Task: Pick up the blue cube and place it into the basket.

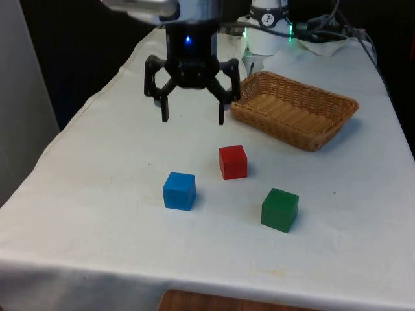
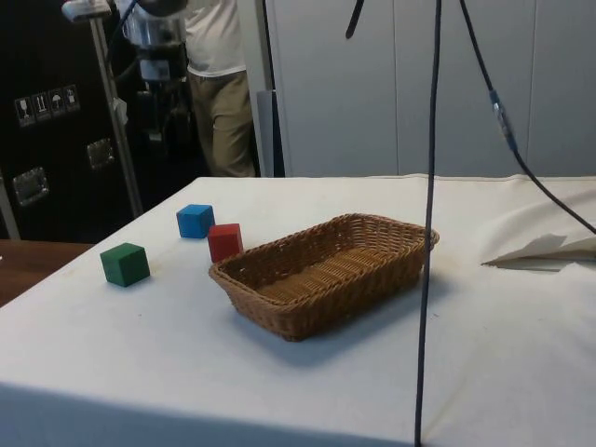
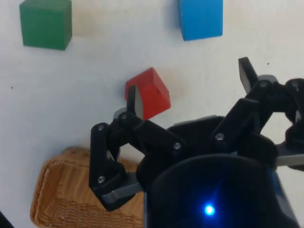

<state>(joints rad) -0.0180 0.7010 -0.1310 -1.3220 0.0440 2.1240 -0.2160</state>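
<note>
The white-clothed table [image 1: 97, 162] is seen to carry a wicker basket [image 1: 295, 110] towards the front view's right, with nothing lying in it. The gripper [image 1: 192, 118] is held well above the cloth, its jaws spread wide and nothing held between them. Three cubes lie nearer the front camera: the green cube [image 1: 280, 209], the red cube [image 1: 233, 161] and the blue cube [image 1: 179, 190], which is untouched on the cloth, apart from the basket. The red cube is judged the chief hazard: it lies near the blue one, so it could be clipped or grasped by mistake if the descent is aimed poorly
</note>
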